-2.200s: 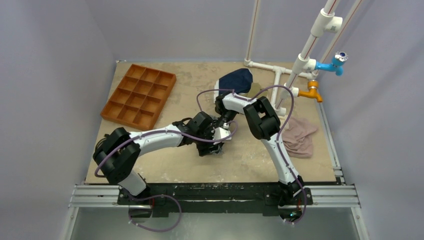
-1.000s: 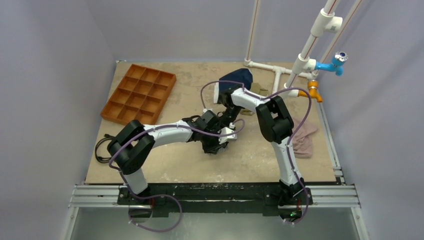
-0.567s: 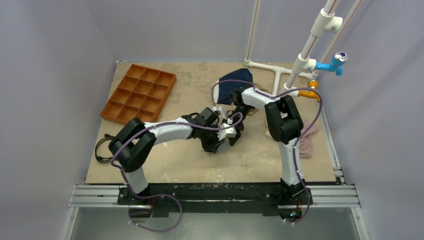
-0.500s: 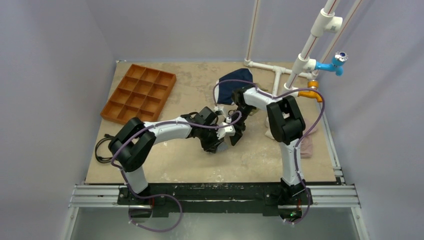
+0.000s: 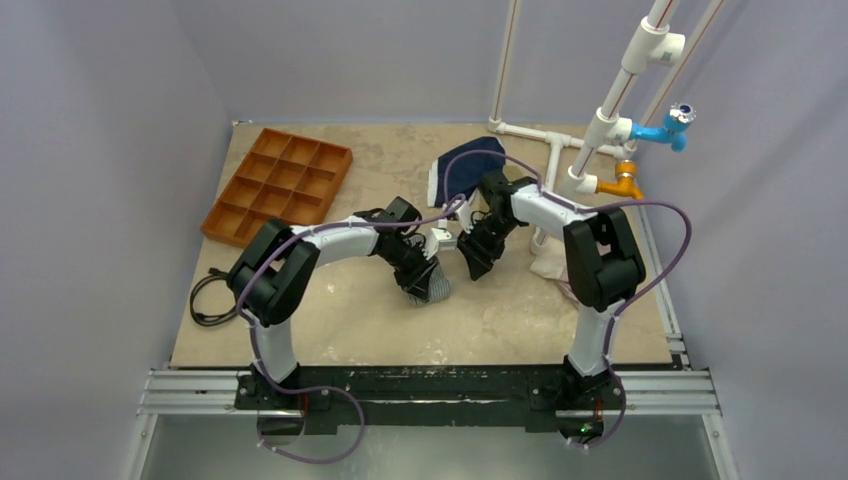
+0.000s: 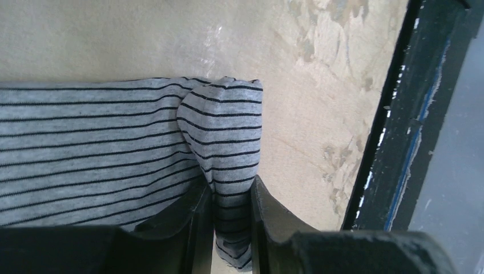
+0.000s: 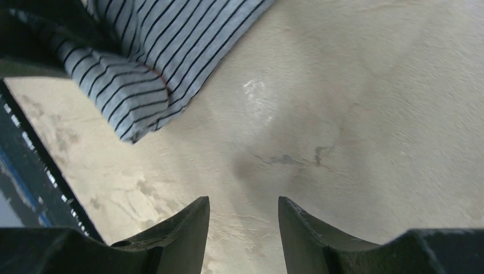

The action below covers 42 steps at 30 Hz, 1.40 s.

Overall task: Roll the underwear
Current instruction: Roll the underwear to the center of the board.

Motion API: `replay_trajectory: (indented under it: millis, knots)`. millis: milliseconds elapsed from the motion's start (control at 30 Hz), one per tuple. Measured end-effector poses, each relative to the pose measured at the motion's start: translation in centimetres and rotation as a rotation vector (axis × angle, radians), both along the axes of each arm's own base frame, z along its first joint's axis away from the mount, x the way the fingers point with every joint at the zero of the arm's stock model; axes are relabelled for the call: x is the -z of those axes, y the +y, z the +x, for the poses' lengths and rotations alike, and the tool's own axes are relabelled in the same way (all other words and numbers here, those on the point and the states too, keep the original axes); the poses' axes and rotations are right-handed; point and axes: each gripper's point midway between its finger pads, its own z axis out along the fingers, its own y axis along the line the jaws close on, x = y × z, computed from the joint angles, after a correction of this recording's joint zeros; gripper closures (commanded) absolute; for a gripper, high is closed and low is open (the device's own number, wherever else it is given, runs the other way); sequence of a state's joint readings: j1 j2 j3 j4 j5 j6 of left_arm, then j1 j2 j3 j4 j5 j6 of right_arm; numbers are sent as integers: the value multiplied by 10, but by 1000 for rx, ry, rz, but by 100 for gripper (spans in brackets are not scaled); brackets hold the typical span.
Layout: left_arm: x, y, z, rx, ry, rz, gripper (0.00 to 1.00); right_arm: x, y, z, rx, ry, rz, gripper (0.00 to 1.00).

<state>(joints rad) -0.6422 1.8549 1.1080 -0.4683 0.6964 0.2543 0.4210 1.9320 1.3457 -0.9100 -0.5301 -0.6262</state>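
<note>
The underwear (image 6: pixel 114 131), grey with fine dark stripes, lies bunched on the table. My left gripper (image 6: pixel 231 187) is shut on a folded end of it, the cloth pinched between both fingers (image 6: pixel 200 208). From above, the underwear (image 5: pixel 433 288) shows as a small striped bundle under the left gripper (image 5: pixel 418 270) near the table's middle. My right gripper (image 5: pixel 476 262) stands just right of it, apart from the cloth. In the right wrist view the right gripper (image 7: pixel 242 201) is open over bare table, and the underwear (image 7: pixel 154 51) lies at the upper left.
A navy garment (image 5: pixel 470 165) lies at the back centre. An olive-tan garment (image 5: pixel 548 264) lies behind the right arm. An orange compartment tray (image 5: pixel 280 185) sits at the back left. White pipes (image 5: pixel 600 125) with taps stand at the back right. A black cable (image 5: pixel 205 300) loops at the left edge.
The right gripper has pulled back to the right, off the underwear, and its elbow has swung right. The left gripper has closed on the underwear and turned with the bundle.
</note>
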Motion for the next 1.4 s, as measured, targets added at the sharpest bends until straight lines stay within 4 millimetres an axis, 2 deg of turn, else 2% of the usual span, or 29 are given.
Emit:
replay_trajectory:
  millis: [367, 800, 1133, 1400]
  knots:
    - [-3, -15, -7, 60, 143, -72, 100, 13, -13, 2, 150, -52, -46, 52]
    - [-2, -1, 6, -28, 181, -45, 100, 14, -16, 7, 204, -47, -98, 51]
    - [-1, 0, 7, -33, 180, -42, 100, 15, -24, 10, 237, -62, -111, 51]
    - [-1, 0, 6, -36, 185, -40, 100, 15, -44, -8, 248, -109, -127, 51]
